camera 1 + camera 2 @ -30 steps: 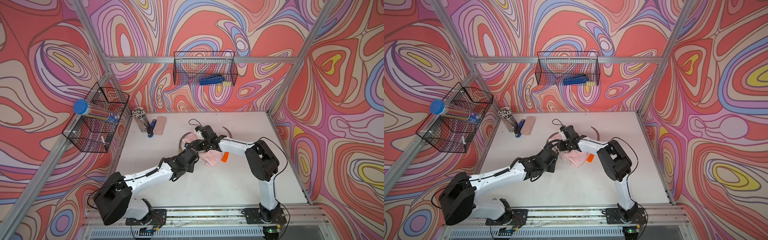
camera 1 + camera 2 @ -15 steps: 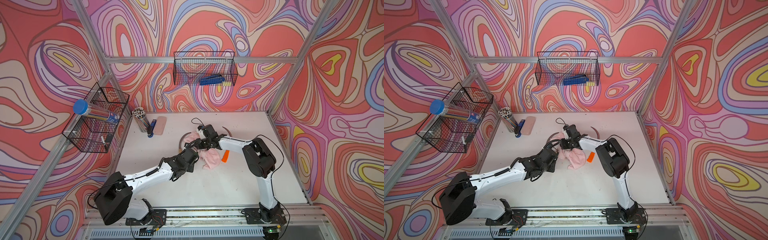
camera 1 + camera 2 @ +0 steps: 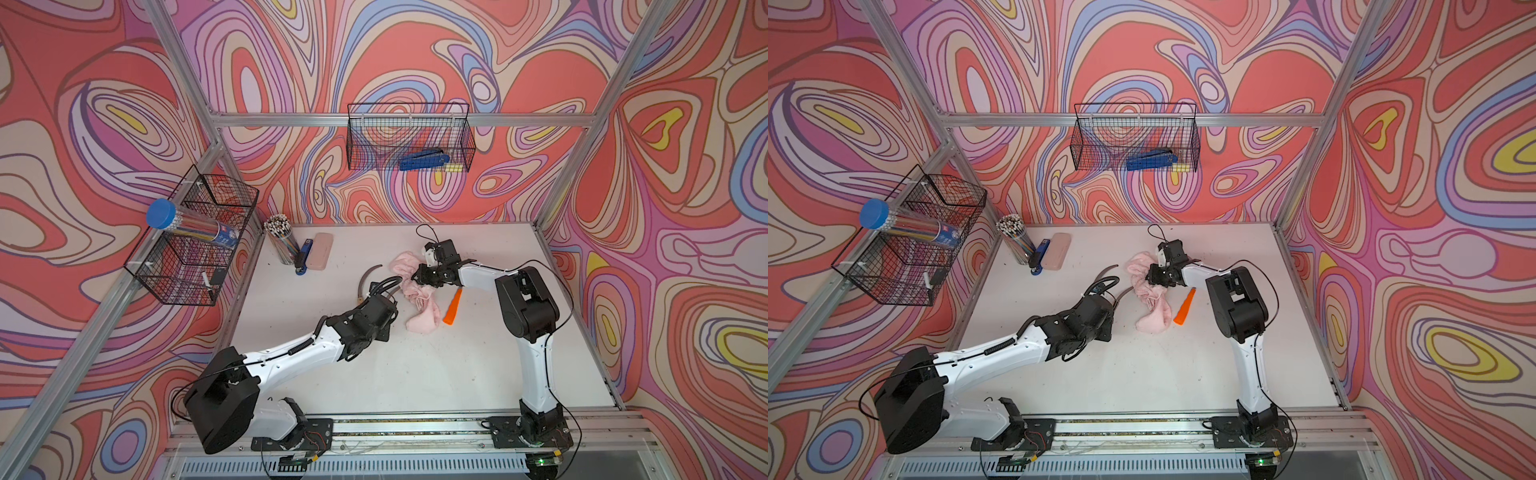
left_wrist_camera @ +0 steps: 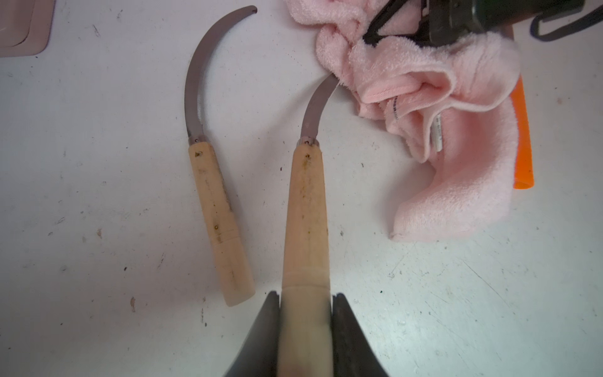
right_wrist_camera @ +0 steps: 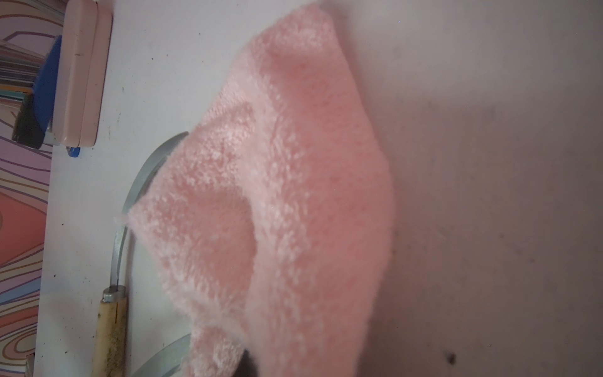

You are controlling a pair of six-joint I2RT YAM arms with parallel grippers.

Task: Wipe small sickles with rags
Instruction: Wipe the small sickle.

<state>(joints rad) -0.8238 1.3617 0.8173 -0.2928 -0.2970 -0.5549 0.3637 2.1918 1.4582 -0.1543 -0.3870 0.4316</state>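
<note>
Table [image 4: 98, 98], sickle [image 4: 305, 212] between left fingers [image 4: 261, 339], rag [image 4: 456, 147] in right fingers [image 4: 380, 24]

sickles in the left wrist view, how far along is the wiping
Done: no sickle can be told as finished. In hand: the left gripper clamps one wooden-handled sickle, whose blade runs under the rag pinched by the right gripper. Left: the second wooden-handled sickle lies apart from the rag, and the orange-handled sickle lies partly hidden by it.

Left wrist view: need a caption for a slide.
Left gripper clamps a wooden-handled sickle, its blade tip under the pink rag; a second sickle lies alongside.
</note>
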